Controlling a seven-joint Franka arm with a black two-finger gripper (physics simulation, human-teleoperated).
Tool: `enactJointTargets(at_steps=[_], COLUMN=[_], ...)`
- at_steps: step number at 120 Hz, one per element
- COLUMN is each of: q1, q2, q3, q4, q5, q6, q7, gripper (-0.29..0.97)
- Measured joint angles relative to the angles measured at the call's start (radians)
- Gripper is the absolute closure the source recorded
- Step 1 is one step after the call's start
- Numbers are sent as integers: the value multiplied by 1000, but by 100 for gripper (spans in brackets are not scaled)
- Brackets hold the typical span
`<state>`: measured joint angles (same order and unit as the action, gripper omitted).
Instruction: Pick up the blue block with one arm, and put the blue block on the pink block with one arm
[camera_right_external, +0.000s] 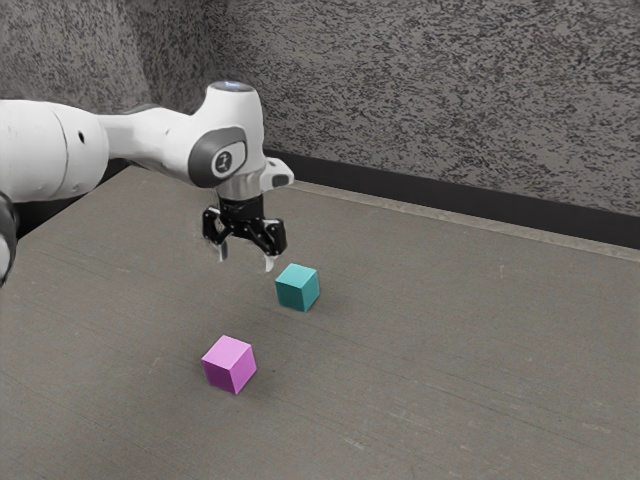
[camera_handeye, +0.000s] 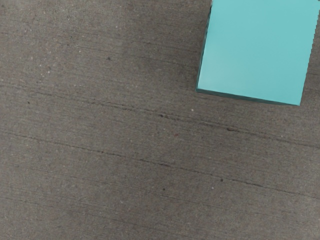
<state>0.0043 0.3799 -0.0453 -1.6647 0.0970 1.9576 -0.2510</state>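
Note:
The blue block, teal in colour, sits on the grey table near its middle. In the wrist view the blue block lies flat on the table a little off from under my hand. The pink block rests nearer the front, apart from the blue one. My gripper hangs above the table just to the exterior view's left of the blue block, slightly higher than it. Its fingers are open and hold nothing.
The grey table stretches wide to the exterior view's right and front. A rough grey wall with a dark baseboard stands behind the table's far edge.

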Motion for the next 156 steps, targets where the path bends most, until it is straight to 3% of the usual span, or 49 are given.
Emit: enactJointTargets(at_steps=[13, 24, 35, 81, 156], q1=[12, 127, 161, 155, 151], q2=[71, 120, 132, 210, 273], q3=[-10, -114, -152, -183, -201], q4=[84, 128, 135, 147, 169], q5=[-18, -26, -28, 49, 53], q6=[54, 77, 92, 244, 257], q7=[60, 108, 152, 359, 280], gripper=[0, 0, 0, 0, 0])
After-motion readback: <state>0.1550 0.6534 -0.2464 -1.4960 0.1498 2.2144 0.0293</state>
